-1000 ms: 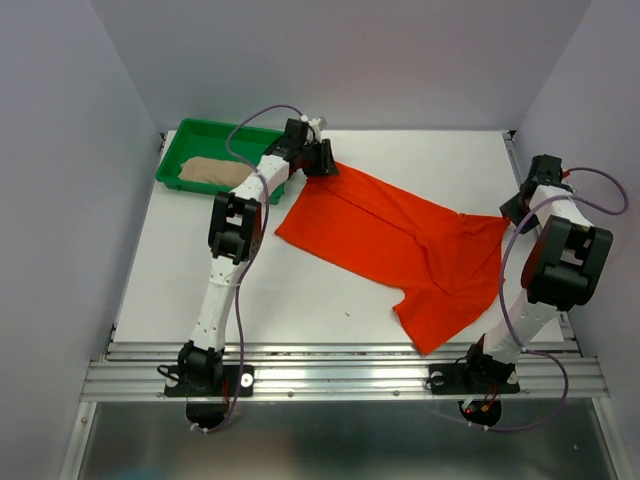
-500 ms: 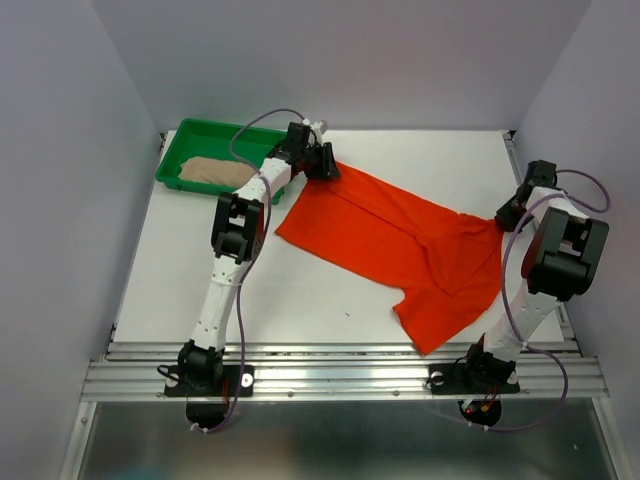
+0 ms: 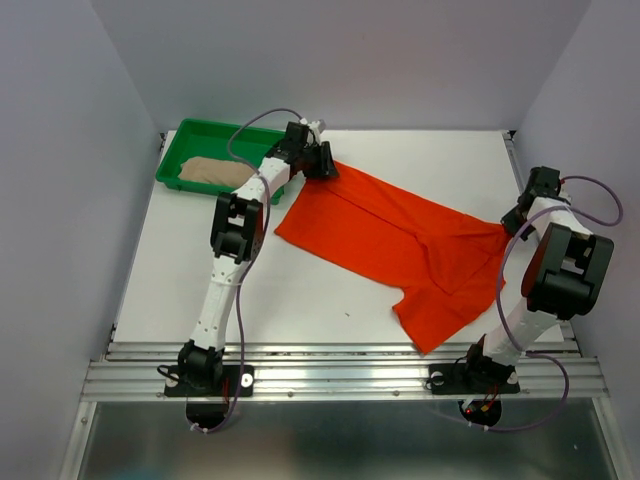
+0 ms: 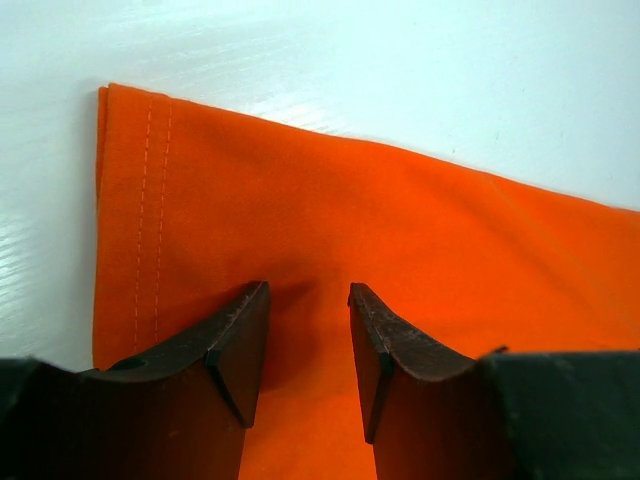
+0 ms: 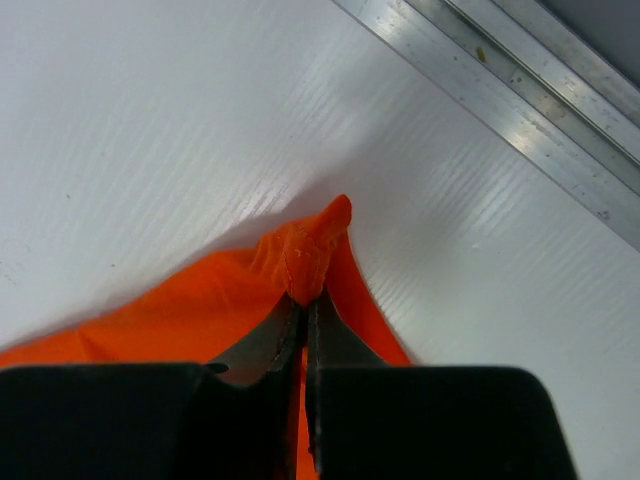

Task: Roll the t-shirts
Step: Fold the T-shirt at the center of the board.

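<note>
Two t-shirts, entered with handling notes.

Item one: orange t-shirt (image 3: 400, 245). Location: spread slantwise over the table (image 3: 190, 270), from just beside the green tray (image 3: 215, 127) at the far left across to the right edge. Condition: flat at its left half, creased and bunched toward the right. Material, as I judge it: thin, soft and limp, light to lift and not fragile. With no stiffness it will sag, drag and fold on itself if pulled from one point. Best hold: corners and edges, where the hem (image 4: 150, 200) gives doubled cloth to bite.

Item two: beige t-shirt (image 3: 210, 172). Location: lying rolled up in the green tray, with neither gripper on it. I judge it to be the same soft stuff.

My left gripper (image 4: 308, 295): jaws parted, set down on the orange cloth near its hemmed corner. The fabric lies flat between them and nothing is pinched.

My right gripper (image 5: 305, 300): jaws clenched on a small peak of orange cloth at the shirt's right end, with a tuft poking past the tips.

Caution: so slight a pinch may slip under tension, so a fuller bite at the edge would serve better before any rolling.
</note>
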Robot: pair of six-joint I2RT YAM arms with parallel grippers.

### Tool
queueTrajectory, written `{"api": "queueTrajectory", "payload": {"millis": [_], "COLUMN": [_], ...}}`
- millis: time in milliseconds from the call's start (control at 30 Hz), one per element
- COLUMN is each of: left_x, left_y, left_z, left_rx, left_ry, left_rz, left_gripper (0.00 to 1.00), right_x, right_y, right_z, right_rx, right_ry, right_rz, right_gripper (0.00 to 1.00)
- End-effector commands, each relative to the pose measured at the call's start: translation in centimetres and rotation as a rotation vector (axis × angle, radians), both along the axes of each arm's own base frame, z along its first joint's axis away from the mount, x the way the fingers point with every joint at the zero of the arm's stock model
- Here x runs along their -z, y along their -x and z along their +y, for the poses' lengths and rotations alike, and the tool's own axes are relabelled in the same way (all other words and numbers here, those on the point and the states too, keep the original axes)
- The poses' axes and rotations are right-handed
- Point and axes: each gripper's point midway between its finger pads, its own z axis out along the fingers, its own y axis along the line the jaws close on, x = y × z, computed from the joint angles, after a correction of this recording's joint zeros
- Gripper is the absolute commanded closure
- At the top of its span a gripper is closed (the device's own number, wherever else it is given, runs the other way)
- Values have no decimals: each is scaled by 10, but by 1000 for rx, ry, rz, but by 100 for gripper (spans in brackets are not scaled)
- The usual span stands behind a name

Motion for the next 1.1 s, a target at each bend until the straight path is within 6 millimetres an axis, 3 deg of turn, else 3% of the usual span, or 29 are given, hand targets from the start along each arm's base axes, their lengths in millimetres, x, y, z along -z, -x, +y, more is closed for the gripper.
{"api": "queueTrajectory", "payload": {"millis": [0,233,333,367,467,600,733,767,800,867,967,1067], "left_x": [16,15,8,7,0,-12,-19,-21,-23,-23,-20,-16], "left_y": [-8,-10,-9,-8,-7,-6,-5,-5,-4,-3,-1,-1], "left_z": [33,42,37,34,30,25,20,19,17,15,14,16], "left_rx": [-67,-79,-65,-53,-43,-31,-24,-23,-21,-18,-18,-23], "left_ry": [-53,-51,-25,-12,-2,9,18,21,25,26,22,9], "left_rz": [37,37,33,34,23,8,-2,-5,-8,-8,-1,3], "left_gripper": [50,50,51,51,50,50,50,50,50,51,50,50], "right_x": [-11,-4,-12,-15,-32,-58,-66,-59,-54,-39,-20,-5], "right_y": [3,11,8,8,4,2,4,6,4,7,10,8], "right_z": [-16,-18,-14,-14,-12,-6,7,13,20,30,29,22], "right_rx": [63,85,71,67,59,34,1,-9,-27,-48,-35,-8], "right_ry": [76,90,76,76,72,65,24,-2,-16,-41,-46,-36], "right_rz": [-32,-4,-30,-38,-74,-132,-167,-163,-162,-138,-99,-66], "right_gripper": [99,99,87,73,50,46,54,61,76,91,99,99]}}
